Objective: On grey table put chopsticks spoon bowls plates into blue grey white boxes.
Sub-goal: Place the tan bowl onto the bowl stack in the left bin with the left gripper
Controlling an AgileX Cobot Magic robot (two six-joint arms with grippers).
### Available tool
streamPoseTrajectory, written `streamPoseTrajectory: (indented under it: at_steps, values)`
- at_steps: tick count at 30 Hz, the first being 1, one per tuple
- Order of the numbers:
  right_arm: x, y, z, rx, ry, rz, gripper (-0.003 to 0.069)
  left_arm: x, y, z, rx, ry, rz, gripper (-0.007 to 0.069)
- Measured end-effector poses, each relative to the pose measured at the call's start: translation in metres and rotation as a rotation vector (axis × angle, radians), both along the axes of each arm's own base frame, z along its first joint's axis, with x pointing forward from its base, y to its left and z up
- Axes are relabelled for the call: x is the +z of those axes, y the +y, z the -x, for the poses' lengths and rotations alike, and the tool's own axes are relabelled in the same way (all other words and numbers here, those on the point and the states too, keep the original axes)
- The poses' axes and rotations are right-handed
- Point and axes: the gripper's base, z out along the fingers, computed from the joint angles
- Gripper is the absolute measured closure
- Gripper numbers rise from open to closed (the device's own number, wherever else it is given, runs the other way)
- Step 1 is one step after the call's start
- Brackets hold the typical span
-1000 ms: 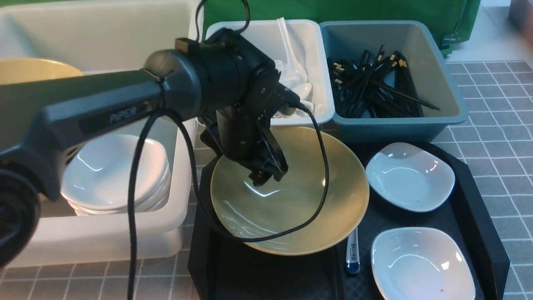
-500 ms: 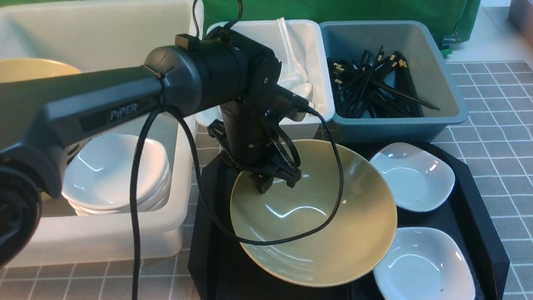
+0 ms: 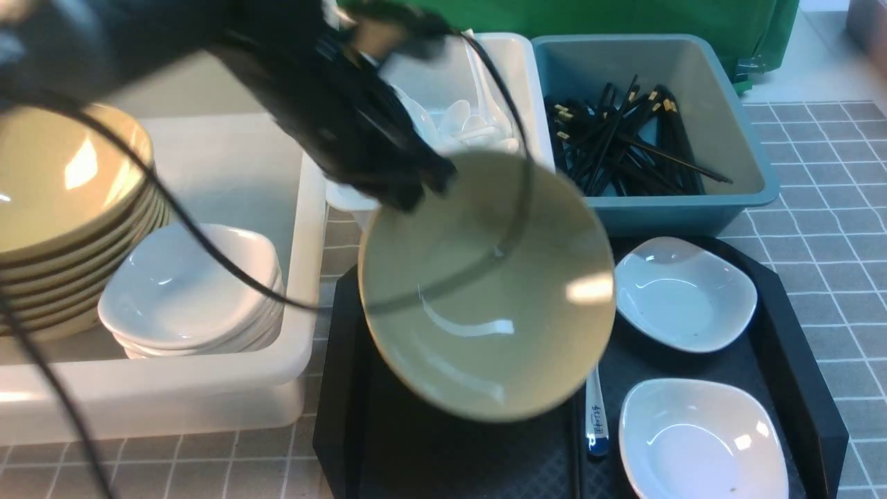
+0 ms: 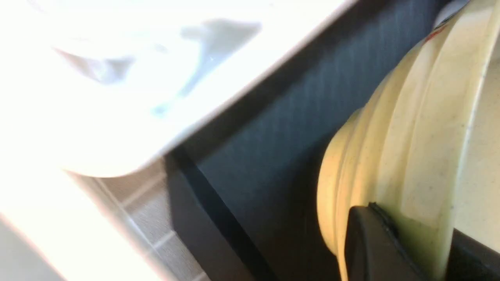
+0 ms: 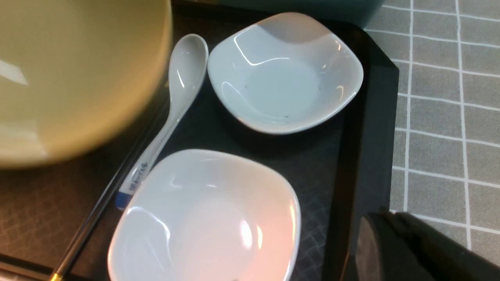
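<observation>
Moved: since half a second ago the left arm [image 3: 138, 34] has swung up into the upper left of the front view. The tan bowl [image 3: 485, 291] has risen and shifted left with it, uncovering the spoon [image 3: 596, 416] handle and the near plate [image 3: 703, 440].
Left gripper: the left gripper [image 3: 416, 194] is clamped on the bowl's upper-left rim, motion-blurred.
Left wrist view only: one black finger [image 4: 371, 242] presses the bowl's ribbed outer wall. The bowl stands on edge above the black tray [image 4: 254, 128]. A washed-out white box wall lies beside the tray; cannot tell which box.
Right wrist view only: the spoon's whole scoop, and one chopstick [image 5: 97, 210] alongside its handle.
Right gripper: the right gripper [image 5: 406, 249] is closed and empty, a dark shape at lower right.
Tray, right half: far plate [image 3: 682, 294] and near plate, apart.
Off-white tub [image 3: 305, 277]: stacked bowls [image 3: 62, 187] at far left, stacked plates [image 3: 187, 284] beside them.
Top centre: white bin [image 3: 516, 69] holding spoons.
Top right: blue-grey bin [image 3: 748, 159] holding binned chopsticks [image 3: 624, 145].
Obstruction: the arm and its cable [image 3: 208, 256] cross the tub, the white bin and the bowl.
Grey table [image 3: 831, 277]: bare squares at right.
</observation>
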Motion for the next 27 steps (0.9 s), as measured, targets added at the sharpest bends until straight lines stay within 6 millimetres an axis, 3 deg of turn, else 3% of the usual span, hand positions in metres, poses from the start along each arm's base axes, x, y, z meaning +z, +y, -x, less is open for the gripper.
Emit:
streamPoseTrajectory:
  at_steps: [6, 10, 11, 12, 13, 14, 15, 20, 22, 27]
  values:
    - [0.0, 0.0, 0.0, 0.0, 0.0, 0.0, 0.0614, 0.051, 0.07, 0.007, 0.113, -0.116, 0.174, 0.0618]
    - [-0.001, 0.0, 0.0, -0.001, -0.001, 0.0, 0.0614, 0.083, 0.158, 0.021, 0.374, -0.235, 0.188, 0.062]
    - [-0.001, 0.0, 0.0, -0.002, -0.004, 0.0, 0.0614, 0.085, 0.176, 0.023, 0.438, -0.246, 0.185, 0.062]
    - [-0.001, 0.0, 0.0, -0.002, -0.004, 0.0, 0.0614, 0.086, 0.181, 0.025, 0.454, -0.251, 0.185, 0.062]
    - [-0.002, 0.0, 0.0, -0.003, -0.005, 0.0, 0.0614, 0.088, 0.219, 0.031, 0.588, -0.267, 0.168, 0.062]
    - [-0.002, 0.0, 0.0, -0.003, -0.005, 0.0, 0.0614, 0.088, 0.219, 0.031, 0.588, -0.267, 0.166, 0.062]
    - [-0.002, 0.0, -0.001, -0.005, -0.012, 0.0, 0.0614, 0.086, 0.255, 0.039, 0.724, -0.267, 0.148, 0.062]
    - [-0.002, 0.0, -0.001, -0.006, -0.015, -0.001, 0.0613, 0.076, 0.307, 0.047, 0.909, -0.27, 0.107, 0.062]
    - [-0.002, 0.0, -0.001, -0.006, -0.015, -0.001, 0.0613, 0.072, 0.313, 0.046, 0.927, -0.259, 0.102, 0.062]
    - [-0.002, 0.0, -0.001, -0.006, -0.015, -0.002, 0.0613, 0.04, 0.329, 0.029, 0.961, -0.141, 0.097, 0.056]
